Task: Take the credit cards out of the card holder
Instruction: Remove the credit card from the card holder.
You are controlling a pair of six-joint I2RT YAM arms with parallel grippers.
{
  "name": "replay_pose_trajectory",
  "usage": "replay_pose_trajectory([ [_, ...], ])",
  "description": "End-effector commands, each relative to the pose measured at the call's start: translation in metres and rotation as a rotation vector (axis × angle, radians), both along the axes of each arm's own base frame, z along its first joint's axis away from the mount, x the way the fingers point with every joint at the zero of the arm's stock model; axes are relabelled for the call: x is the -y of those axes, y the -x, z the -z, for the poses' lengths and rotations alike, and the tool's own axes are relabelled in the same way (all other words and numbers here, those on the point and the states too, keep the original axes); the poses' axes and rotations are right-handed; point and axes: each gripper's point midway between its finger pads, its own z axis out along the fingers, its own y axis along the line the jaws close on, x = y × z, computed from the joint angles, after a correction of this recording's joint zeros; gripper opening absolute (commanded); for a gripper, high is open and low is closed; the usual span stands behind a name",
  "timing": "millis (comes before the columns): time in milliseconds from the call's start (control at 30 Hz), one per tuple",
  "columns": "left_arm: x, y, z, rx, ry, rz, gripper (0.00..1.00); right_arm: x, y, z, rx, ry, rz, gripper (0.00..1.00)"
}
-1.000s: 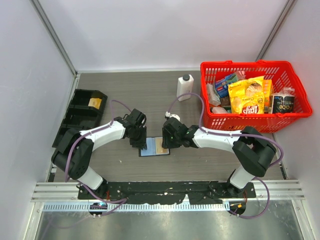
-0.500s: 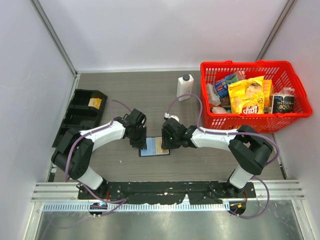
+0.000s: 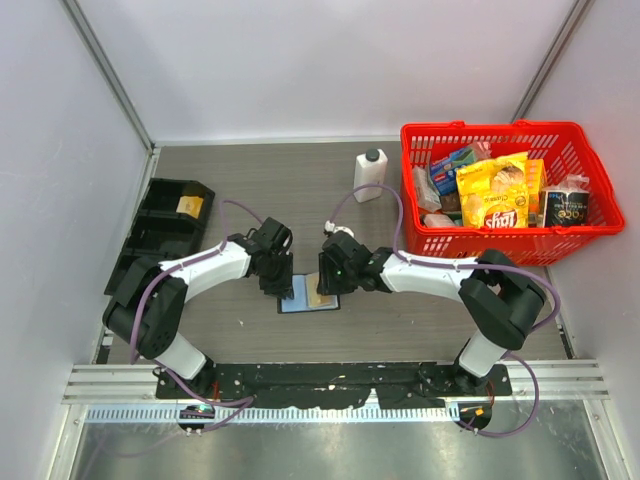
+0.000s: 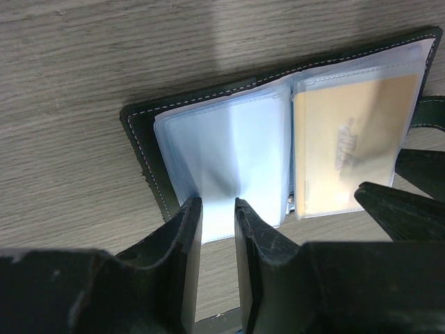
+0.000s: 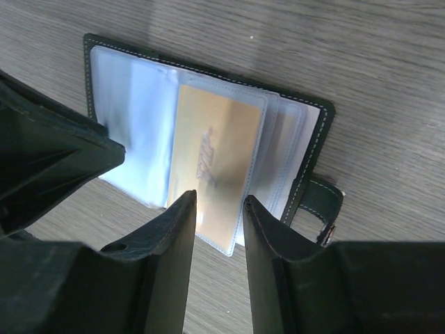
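The card holder [image 3: 310,296], a black bifold wallet with white stitching, lies open on the table between both grippers. In the left wrist view its left half [image 4: 142,132] holds light blue sleeves [image 4: 222,156], and the right half holds a yellowish-orange credit card [image 4: 348,149] in a clear sleeve. The right wrist view shows the same card [image 5: 215,163] and the snap tab [image 5: 323,205]. My left gripper [image 4: 217,205] is narrowly open over the near edge of the blue sleeves. My right gripper [image 5: 219,198] is narrowly open over the near edge of the orange card. Neither holds anything.
A red basket [image 3: 540,245] full of snack packs stands at the right. A white bottle [image 3: 369,174] stands behind the wallet. A black compartment tray [image 3: 150,240] with a yellow item [image 3: 190,206] sits at the left. Walls close in on three sides.
My right gripper has shifted slightly left, further over the wallet's right half. My left gripper and the wallet have stayed in place.
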Motion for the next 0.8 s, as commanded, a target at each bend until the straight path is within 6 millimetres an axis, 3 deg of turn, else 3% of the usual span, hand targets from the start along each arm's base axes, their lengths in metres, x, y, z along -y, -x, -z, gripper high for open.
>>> replay_pose_trajectory([
  [0, 0.000, 0.005, 0.005, -0.026, -0.004, 0.020, 0.29, -0.022, -0.005, -0.028, 0.047, -0.077, -0.047, 0.38],
  [367, 0.001, 0.004, 0.002, -0.019, 0.006, 0.024, 0.29, -0.025, 0.000, -0.036, 0.059, -0.040, -0.096, 0.38],
  [767, 0.003, 0.005, 0.001, -0.020, 0.020, 0.027, 0.29, -0.055, 0.013, -0.048, 0.047, -0.133, -0.204, 0.34],
])
